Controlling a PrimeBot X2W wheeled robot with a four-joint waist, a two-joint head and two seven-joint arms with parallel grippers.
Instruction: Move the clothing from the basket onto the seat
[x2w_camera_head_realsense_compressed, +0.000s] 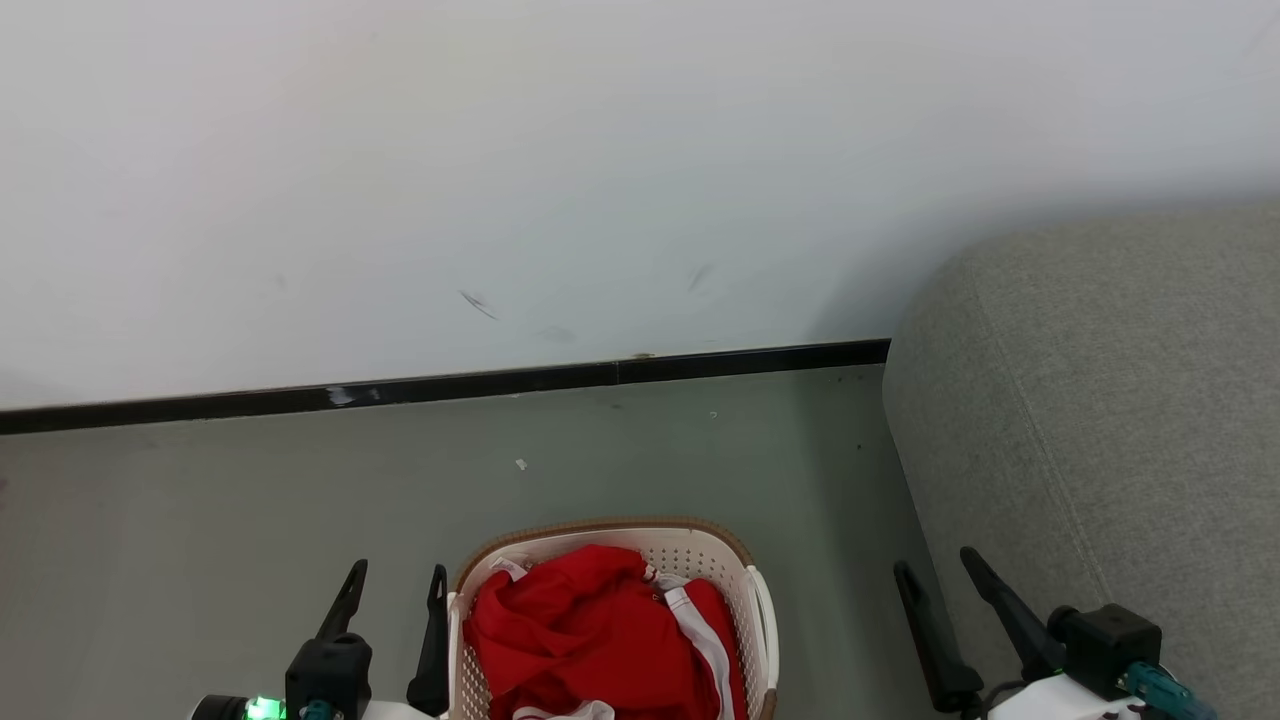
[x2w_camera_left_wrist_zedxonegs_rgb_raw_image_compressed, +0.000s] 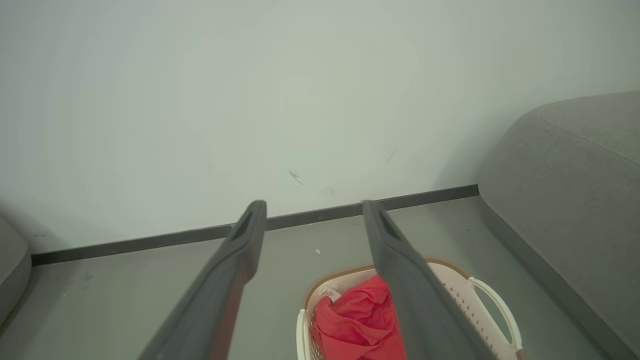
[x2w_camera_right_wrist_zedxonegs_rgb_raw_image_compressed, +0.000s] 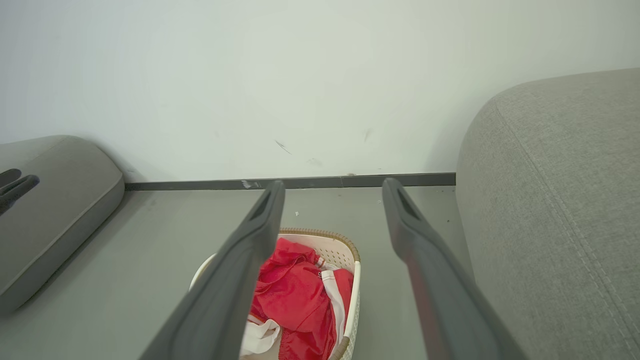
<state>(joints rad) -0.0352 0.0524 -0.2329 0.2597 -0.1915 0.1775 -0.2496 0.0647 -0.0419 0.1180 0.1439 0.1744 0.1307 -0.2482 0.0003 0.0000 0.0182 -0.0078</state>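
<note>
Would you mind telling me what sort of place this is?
Probably a living-room corner, perhaps staged: a grey fabric sofa seat, a laundry basket of red clothing on the floor, and a plain white wall with dark skirting.

We face a plain white wall (x2w_camera_head_realsense_compressed: 600, 150) with a black skirting strip (x2w_camera_head_realsense_compressed: 450, 385), smooth grey-green floor (x2w_camera_head_realsense_compressed: 200, 520) below, a rounded grey cushion (x2w_camera_right_wrist_zedxonegs_rgb_raw_image_compressed: 50, 210) leftward.

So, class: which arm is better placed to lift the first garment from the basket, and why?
Probably the left. Its open left gripper sits right beside the basket, fingers near the clothing; the right gripper, also open, hangs farther off, by the seat.
</note>
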